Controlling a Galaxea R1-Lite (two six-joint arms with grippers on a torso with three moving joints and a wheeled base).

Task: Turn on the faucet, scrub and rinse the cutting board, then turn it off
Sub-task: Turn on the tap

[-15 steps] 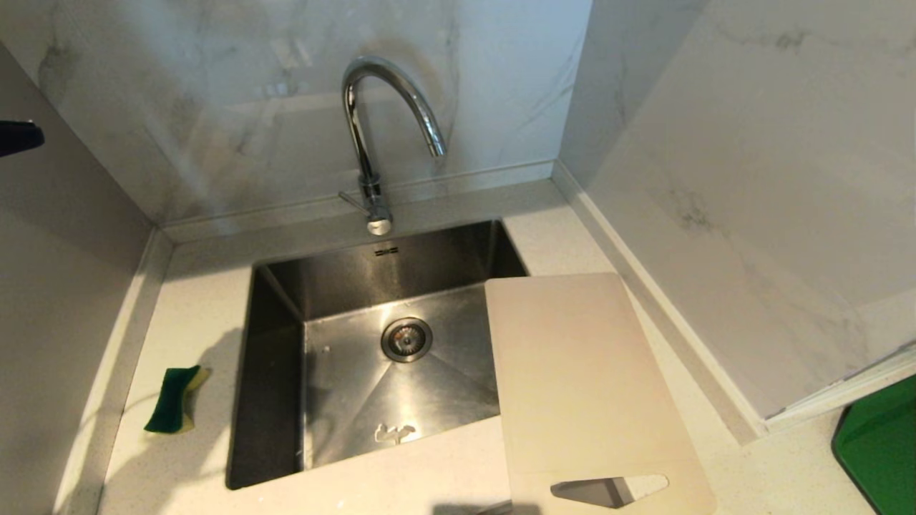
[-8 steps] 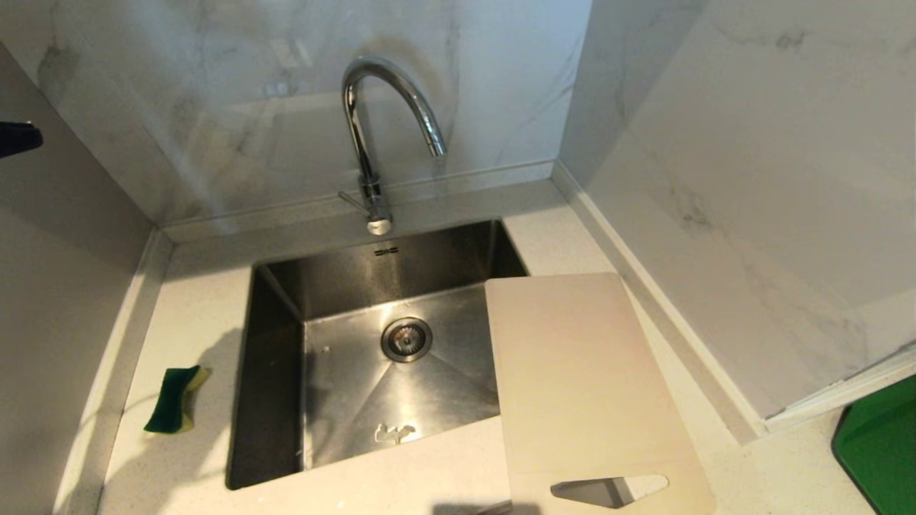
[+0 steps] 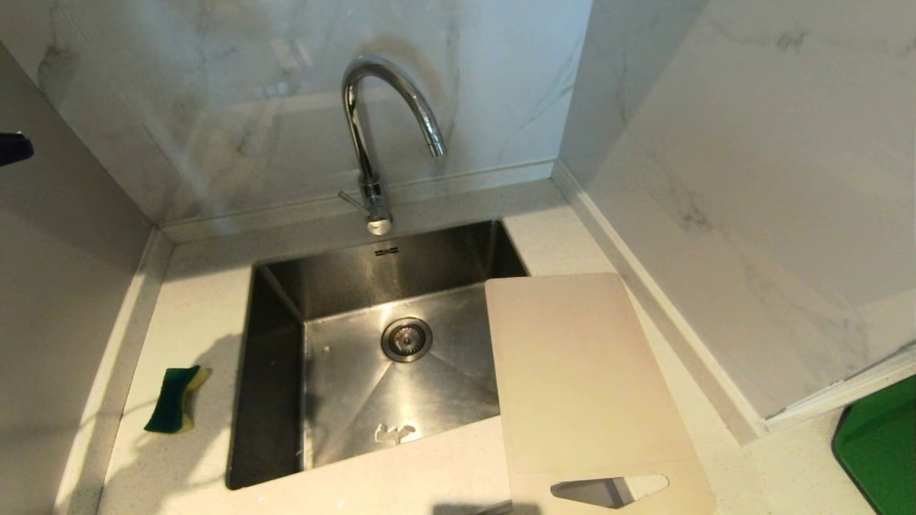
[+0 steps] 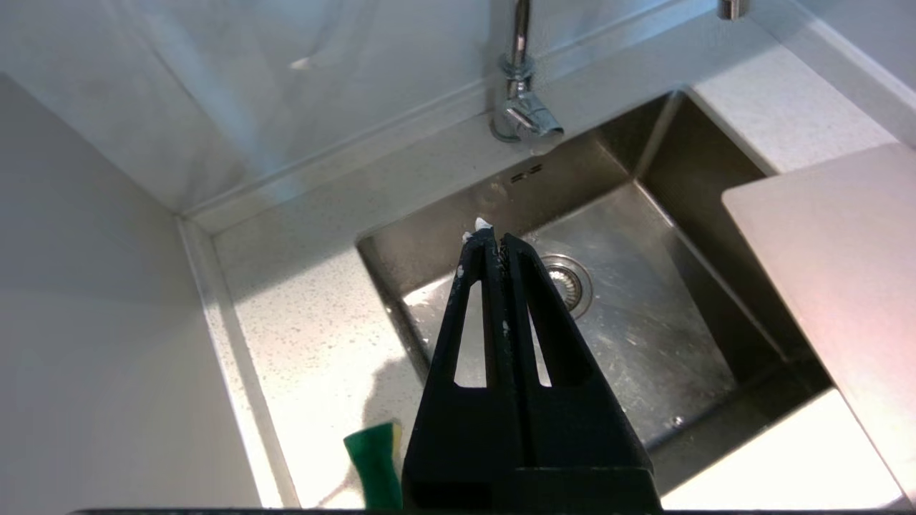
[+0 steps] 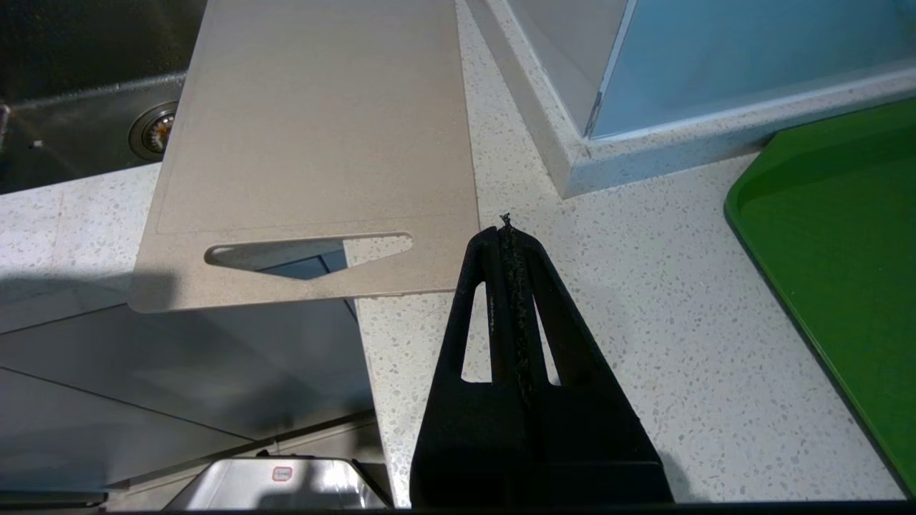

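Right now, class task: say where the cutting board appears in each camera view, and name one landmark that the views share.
Head view: cutting board at lower right, overlapping the sink's right edge, handle slot nearest the camera.
Left wrist view: only one corner shows, at the right edge.
Right wrist view: it fills the upper left, its slotted end overhanging the counter edge.
Shared landmark: the sink drain.

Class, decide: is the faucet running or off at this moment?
Off. No stream falls from the faucet spout, and the sink below it shows no flowing water.
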